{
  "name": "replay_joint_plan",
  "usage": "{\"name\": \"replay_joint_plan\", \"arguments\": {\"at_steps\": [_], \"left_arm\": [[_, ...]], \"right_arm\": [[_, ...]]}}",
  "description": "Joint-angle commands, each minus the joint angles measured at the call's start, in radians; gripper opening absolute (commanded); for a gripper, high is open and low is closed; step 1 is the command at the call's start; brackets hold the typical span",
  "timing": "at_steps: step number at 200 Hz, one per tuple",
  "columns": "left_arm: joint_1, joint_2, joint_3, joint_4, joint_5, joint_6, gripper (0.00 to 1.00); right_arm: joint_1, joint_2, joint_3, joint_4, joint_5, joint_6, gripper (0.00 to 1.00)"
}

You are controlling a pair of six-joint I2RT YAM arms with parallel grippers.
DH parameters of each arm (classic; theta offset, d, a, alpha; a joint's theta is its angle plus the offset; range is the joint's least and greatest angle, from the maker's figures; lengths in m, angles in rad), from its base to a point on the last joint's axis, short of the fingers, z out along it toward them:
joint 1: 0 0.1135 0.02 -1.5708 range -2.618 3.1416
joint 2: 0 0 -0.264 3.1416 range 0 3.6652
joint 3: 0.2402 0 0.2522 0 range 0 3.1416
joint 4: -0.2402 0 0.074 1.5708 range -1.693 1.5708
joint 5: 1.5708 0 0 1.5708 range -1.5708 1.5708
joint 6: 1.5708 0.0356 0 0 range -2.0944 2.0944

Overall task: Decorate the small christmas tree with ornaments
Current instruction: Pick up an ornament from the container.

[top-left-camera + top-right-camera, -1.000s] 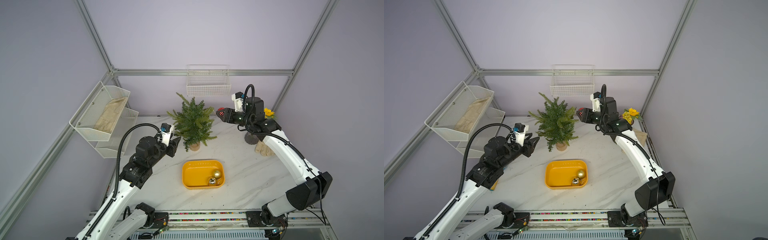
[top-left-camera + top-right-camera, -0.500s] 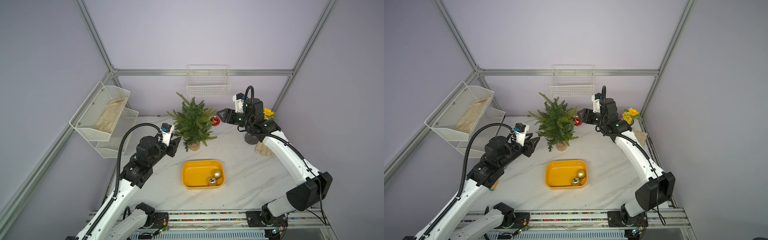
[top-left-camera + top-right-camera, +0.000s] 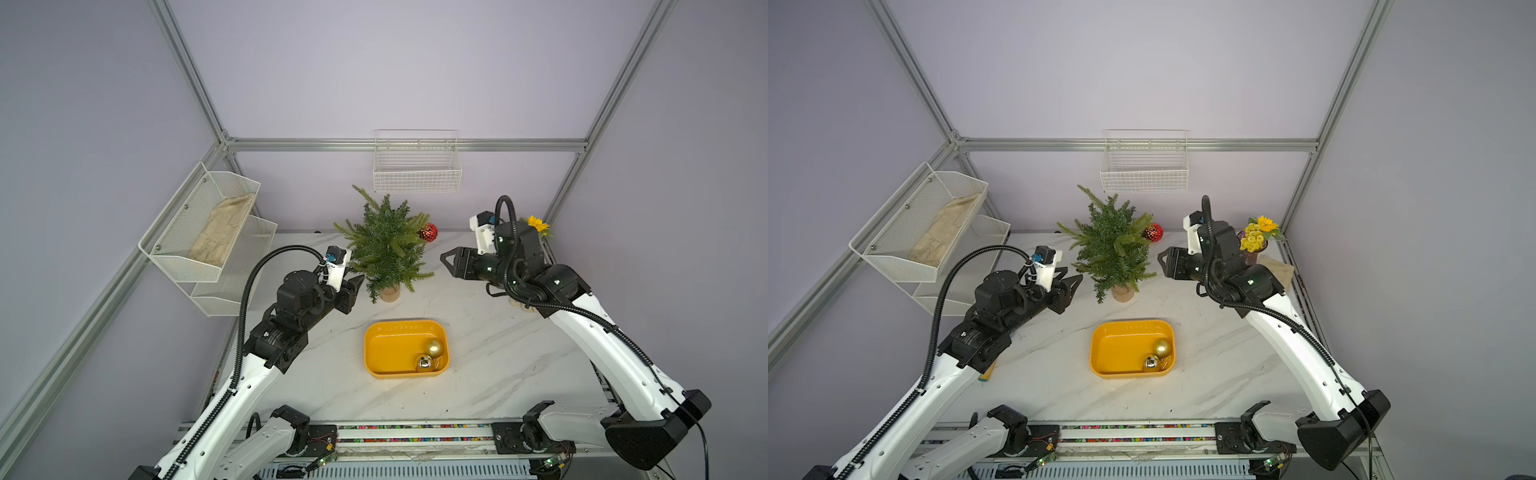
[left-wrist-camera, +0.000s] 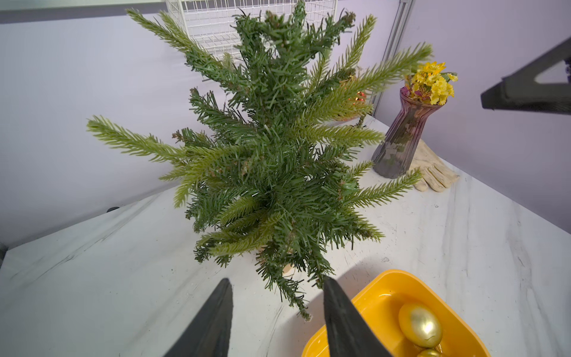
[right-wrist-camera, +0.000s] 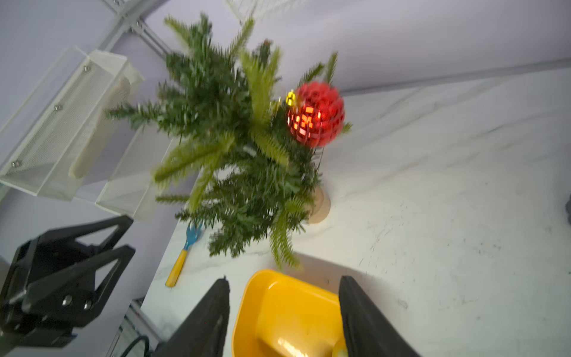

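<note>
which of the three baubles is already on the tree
The glittery red bauble: it hangs from a branch of the small christmas tree, while the matte gold bauble and the mirrored bauble lie together in the yellow tray.

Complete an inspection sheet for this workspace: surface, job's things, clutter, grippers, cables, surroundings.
Surface: white marble-patterned tabletop, faint specks.
Job's things: small green artificial christmas tree upright; glittery red round bauble hangs on it; matte gold bauble and mirrored bauble in yellow plastic tray.
Clutter: purple glass vase of yellow flowers, cream glove, blue-and-yellow fork.
Grippers: left gripper open, empty; right gripper open, empty.
Cables: black corrugated hose along each arm.
Surroundings: white wire basket on back wall; white mesh shelves holding beige cloth.
</note>
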Motion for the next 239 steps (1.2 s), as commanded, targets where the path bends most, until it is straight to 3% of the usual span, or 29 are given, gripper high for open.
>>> {"name": "replay_joint_plan", "arguments": {"at_steps": [1, 40, 96, 239], "left_arm": [[-0.004, 0.002, -0.034, -0.018, 0.059, -0.019, 0.50], [-0.005, -0.021, -0.059, -0.059, 0.065, -0.025, 0.52], [-0.005, -0.080, -0.101, -0.090, 0.028, -0.014, 0.53], [-0.004, -0.093, -0.105, -0.093, 0.026, -0.003, 0.54]], "right_arm": [[0.090, -0.006, -0.064, -0.128, 0.095, 0.059, 0.59], [0.262, 0.004, -0.177, -0.156, 0.121, 0.133, 0.58], [0.392, 0.170, -0.253, -0.172, 0.102, 0.177, 0.58], [0.408, 0.389, -0.395, -0.038, 0.076, 0.252, 0.61]]}}
